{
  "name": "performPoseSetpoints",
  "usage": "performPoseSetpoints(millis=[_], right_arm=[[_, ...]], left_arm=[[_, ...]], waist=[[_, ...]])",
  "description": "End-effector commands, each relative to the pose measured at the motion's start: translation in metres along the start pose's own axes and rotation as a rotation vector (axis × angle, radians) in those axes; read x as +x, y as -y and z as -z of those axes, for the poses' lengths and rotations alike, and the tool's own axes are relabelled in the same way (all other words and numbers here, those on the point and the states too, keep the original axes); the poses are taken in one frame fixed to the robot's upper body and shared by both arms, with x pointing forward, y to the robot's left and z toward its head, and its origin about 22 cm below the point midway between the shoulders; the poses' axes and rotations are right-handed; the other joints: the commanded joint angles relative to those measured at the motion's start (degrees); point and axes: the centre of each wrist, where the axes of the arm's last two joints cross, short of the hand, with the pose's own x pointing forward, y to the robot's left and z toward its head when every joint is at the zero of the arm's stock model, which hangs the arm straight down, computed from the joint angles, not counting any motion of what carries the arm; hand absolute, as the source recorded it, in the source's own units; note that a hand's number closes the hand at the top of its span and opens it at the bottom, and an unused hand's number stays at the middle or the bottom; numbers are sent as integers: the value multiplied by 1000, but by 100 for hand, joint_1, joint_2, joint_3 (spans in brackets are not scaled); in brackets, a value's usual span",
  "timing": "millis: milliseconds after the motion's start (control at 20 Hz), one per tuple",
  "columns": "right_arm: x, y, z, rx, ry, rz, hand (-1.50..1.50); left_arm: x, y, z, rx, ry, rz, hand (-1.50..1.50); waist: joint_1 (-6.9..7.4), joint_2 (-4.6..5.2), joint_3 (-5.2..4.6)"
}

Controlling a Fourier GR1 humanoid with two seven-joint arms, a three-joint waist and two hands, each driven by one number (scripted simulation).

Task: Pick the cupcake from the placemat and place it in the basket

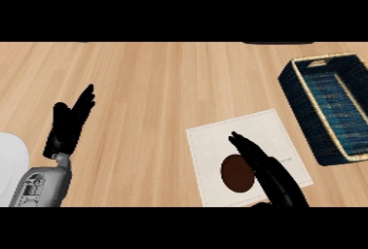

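Note:
A brown cupcake (pixel 236 175) sits on the white placemat (pixel 230 136), near the mat's lower middle. My right hand (pixel 269 170) comes in from the bottom edge with straight fingers, lying just right of the cupcake and partly over its right side; it is open. The dark blue woven basket (pixel 298 92) with a tan rim stands at the right edge, apart from the mat's far corner. My left hand (pixel 70 121) rests open at the left, fingers pointing up, holding nothing.
A white plate (pixel 10 165) shows partly at the left edge beside my left forearm (pixel 42 187). The wooden counter (pixel 165 82) stretches across the middle and top.

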Motion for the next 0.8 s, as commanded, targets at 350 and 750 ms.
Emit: performPoseSetpoints(millis=[350, 750], right_arm=[[-18, -9, 13, 36, 8, -37, 150], [0, -12, 38, -53, 87, -215, 150]], left_arm=[[3, -21, -4, -12, 0, 8, 0], [8, -9, 0, -12, 7, -3, 0]], waist=[[8, -1, 0], [13, 1, 0]])
